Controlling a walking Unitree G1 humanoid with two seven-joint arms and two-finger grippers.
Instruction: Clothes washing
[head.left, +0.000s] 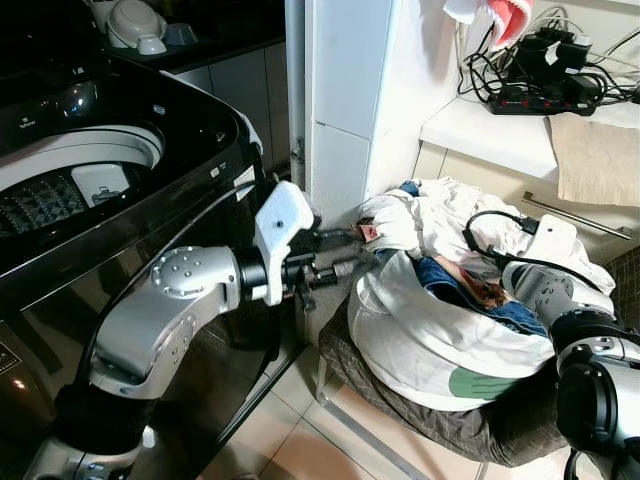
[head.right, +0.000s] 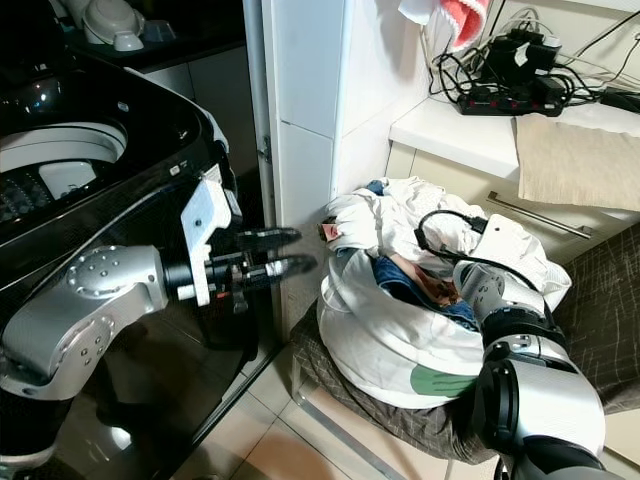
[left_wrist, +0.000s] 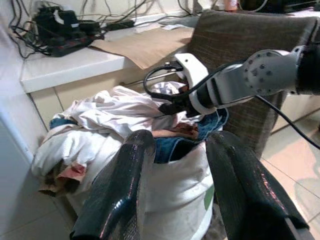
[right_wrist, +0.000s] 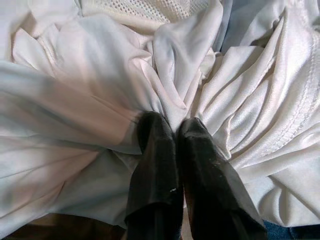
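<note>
You have a dark brown checked fabric seat (head.left: 420, 415) on the pale tiled floor (head.left: 300, 440), bearing a white cloth laundry bag (head.left: 420, 340) heaped with clothes. White countertop (head.left: 480, 128): black power strip (head.left: 540, 100), beige cloth (head.left: 598, 158).

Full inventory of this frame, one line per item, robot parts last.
washing machine: 1, black, lid open, robot's left
laundry bag: 1, white, on chair, full
jeans: 1, blue, in bag
white garment: 1, top of pile
chair: 1, brown checked
power strip: 1, black, on counter
cloth: 1, beige, counter edge
left tool: open, empty, between washer and bag
right tool: shut, pinching white garment
</note>
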